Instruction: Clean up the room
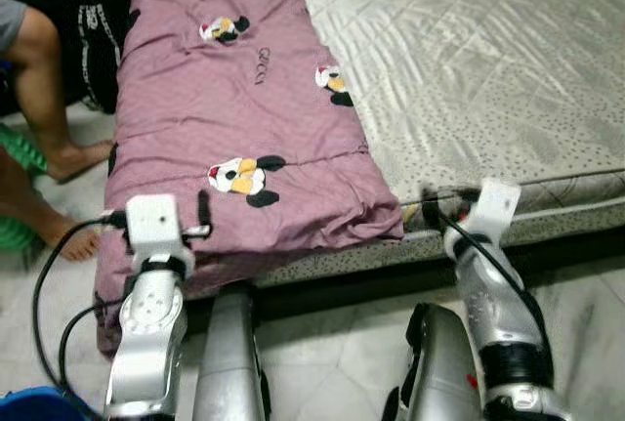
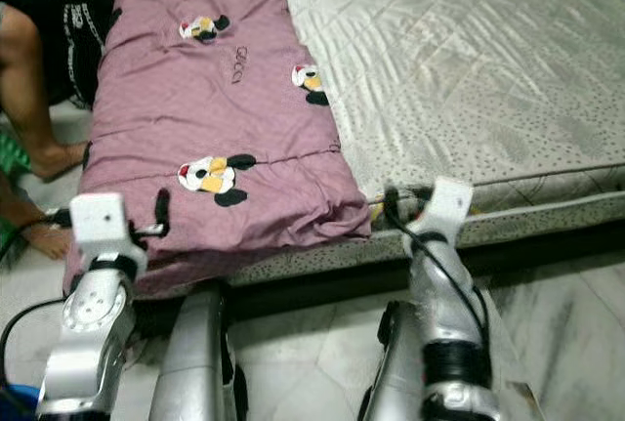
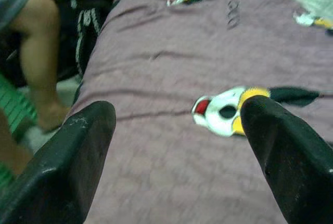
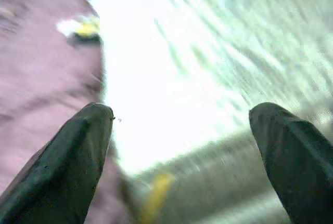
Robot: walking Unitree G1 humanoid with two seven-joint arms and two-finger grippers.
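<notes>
A mauve quilted cotton blanket [image 1: 234, 128] printed with black, white and yellow cartoon mouse faces lay lengthwise along the left side of the bed, running from the far end to the near edge, where its folded, wrinkled end drooped over the side. Small dark lettering [image 1: 267, 64] was printed near its middle; it looked like a brand word but was too small to read surely.

At the far left a person's bare legs [image 1: 44, 99] and feet stood on the pale tiled floor [image 1: 322, 362], beside a black bag with white markings [image 1: 98, 30] that leaned close to the blanket's left edge. A bit of green ribbed plastic [image 1: 15, 162] showed by the legs, and a blue rim [image 1: 34, 406] sat in the near left corner.

The left gripper [image 3: 177, 146] hovered over the near left part of the blanket, its two black fingers [image 3: 78, 156] spread wide with nothing between them and one mouse face just ahead. A black cable looped from that arm towards the floor.

To the right of the blanket the pale grey quilted mattress [image 1: 488, 69] lay bare, touching the blanket's long edge. The right gripper [image 4: 182, 151] was held at the mattress's near edge, just right of the blanket's corner, its fingers [image 4: 73, 151] likewise wide apart and holding nothing. A small yellow tag [image 4: 156, 193] showed at the mattress side, blurred.
</notes>
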